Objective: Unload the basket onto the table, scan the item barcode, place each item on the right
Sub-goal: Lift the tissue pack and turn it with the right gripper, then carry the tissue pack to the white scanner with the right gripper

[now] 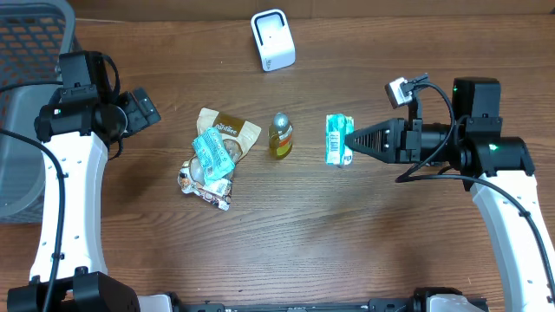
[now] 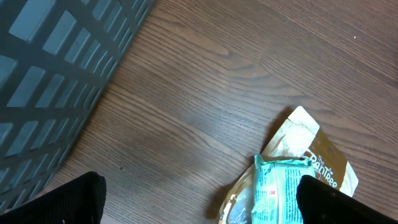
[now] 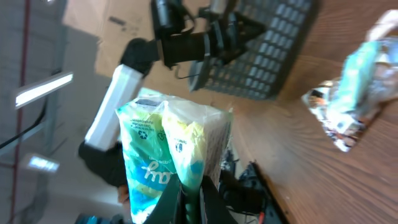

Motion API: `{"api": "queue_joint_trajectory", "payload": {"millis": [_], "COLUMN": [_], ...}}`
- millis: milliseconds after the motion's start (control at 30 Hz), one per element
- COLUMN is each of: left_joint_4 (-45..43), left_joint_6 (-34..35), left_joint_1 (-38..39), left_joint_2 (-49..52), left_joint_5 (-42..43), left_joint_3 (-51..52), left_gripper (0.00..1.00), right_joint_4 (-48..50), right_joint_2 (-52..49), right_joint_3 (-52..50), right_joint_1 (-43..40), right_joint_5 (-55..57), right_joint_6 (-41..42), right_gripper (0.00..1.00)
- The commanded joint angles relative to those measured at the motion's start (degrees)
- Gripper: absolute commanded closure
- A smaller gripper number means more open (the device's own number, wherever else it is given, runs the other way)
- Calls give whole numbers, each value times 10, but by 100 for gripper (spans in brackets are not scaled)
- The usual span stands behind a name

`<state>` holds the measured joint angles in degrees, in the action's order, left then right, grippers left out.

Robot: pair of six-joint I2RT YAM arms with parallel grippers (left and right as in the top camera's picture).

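My right gripper (image 1: 349, 141) is shut on the edge of a green and white snack packet (image 1: 336, 139), the item, at the middle right of the table. In the right wrist view the packet (image 3: 166, 144) stands up from my closed fingertips (image 3: 189, 200) and is off the wood. I cannot make out a barcode on it. A white scanner (image 1: 273, 39) stands at the back centre, apart from the packet. My left gripper (image 1: 144, 107) hangs open at the left near the basket. Its black fingers (image 2: 69, 200) spread wide over bare wood, holding nothing.
A grey mesh basket (image 1: 26, 104) fills the far left. A pile of snacks lies centre left: a brown pouch (image 1: 229, 130), a teal packet (image 1: 212, 154) on top. A small yellow bottle (image 1: 280, 136) lies just left of the held packet.
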<state>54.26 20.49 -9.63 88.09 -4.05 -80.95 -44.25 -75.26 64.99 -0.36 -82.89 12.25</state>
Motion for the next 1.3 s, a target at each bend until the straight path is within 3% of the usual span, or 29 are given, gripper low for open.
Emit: {"api": "queue_joint_trajectory", "payload": {"millis": [0, 100, 433, 667, 800, 933, 1067, 1267], "left_joint_4": [-1, -1, -1, -1, -1, -1, -1, -1], "left_joint_6": [-8, -8, -8, -8, -8, -8, -8, -8], "left_joint_1": [-1, -1, -1, -1, -1, -1, -1, -1], "left_joint_2": [-3, -3, -3, -3, -3, -3, -3, -3], "left_joint_5": [1, 0, 1, 1, 1, 1, 1, 1], "left_joint_3": [-4, -4, -4, -4, -4, -4, -4, -4], "left_gripper": [0, 0, 0, 0, 0, 0, 0, 1], "right_joint_4": [-13, -34, -172, -141, -148, -256, -297, -183], "right_joint_2": [12, 12, -8, -22, -27, -119, -224, -311], "right_joint_3": [14, 14, 6, 18, 167, 471, 676, 707], "right_joint_1": [0, 0, 0, 0, 0, 40, 106, 194], "right_joint_5": [83, 169, 612, 723, 724, 781, 888, 960], "right_joint_6": [2, 1, -2, -1, 0, -16, -60, -196], "right_gripper": [96, 96, 96, 96, 97, 97, 96, 96]}}
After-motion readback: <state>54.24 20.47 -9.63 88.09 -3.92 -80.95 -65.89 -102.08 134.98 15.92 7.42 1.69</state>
